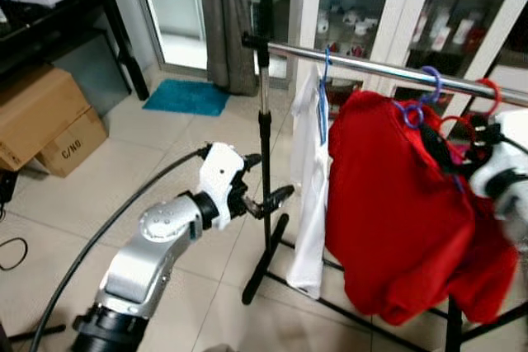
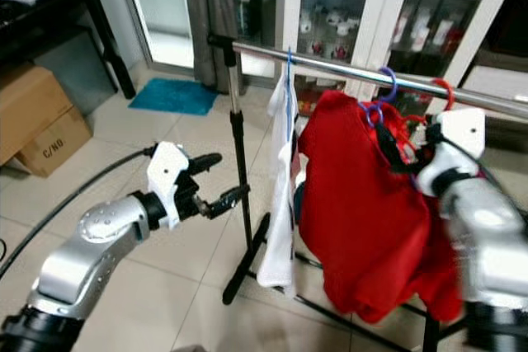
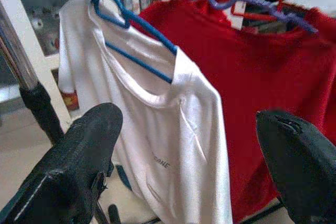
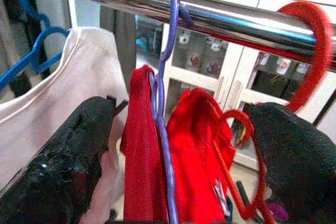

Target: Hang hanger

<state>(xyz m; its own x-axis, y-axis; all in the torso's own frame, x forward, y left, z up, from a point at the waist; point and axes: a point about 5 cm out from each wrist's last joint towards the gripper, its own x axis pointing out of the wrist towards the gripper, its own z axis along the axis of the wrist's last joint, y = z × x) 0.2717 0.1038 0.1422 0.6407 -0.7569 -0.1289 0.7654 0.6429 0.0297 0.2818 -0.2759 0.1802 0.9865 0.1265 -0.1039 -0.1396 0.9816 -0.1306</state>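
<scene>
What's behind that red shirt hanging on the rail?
Behind the red shirt stands a white cabinet with glass doors; small items sit on its shelves, too blurred to name. The cabinet's lower part is covered by the shirt. The right gripper is beside the purple hanger.

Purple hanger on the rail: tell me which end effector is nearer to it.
Right. The right end effector is up at the rail, right beside the purple hanger. The left end effector hangs lower, past the rack's upright pole and the white shirt.
</scene>
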